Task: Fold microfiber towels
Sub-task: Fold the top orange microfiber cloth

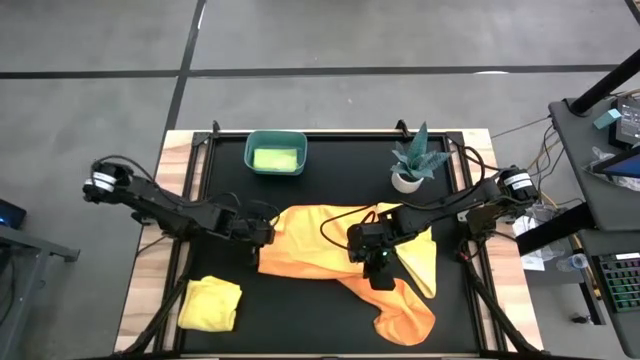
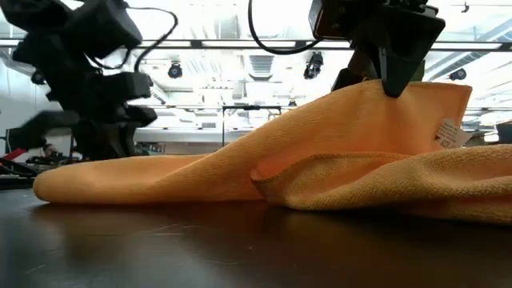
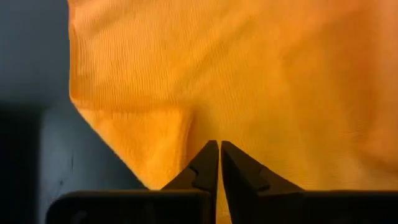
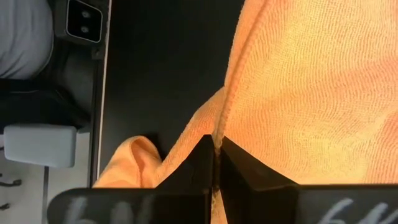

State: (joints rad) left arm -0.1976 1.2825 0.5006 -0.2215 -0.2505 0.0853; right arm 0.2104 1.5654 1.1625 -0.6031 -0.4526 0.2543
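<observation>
- On the black mat, we have the orange towel [image 1: 320, 250] spread mid-table, one edge lifted by our right gripper [image 4: 215, 146], whose fingers are pinched shut on the hem.
- Our left gripper [image 3: 219, 149] sits at the towel's left edge, fingers closed together; we judge it may have missed the cloth.
- If so, only one corner rises and the fold skews.
- A thin hem could slip from the right pinch.

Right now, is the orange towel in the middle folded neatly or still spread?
Not folded: the orange towel lies rumpled and spread on the table, with one edge lifted by the right gripper, shut on it.
</observation>
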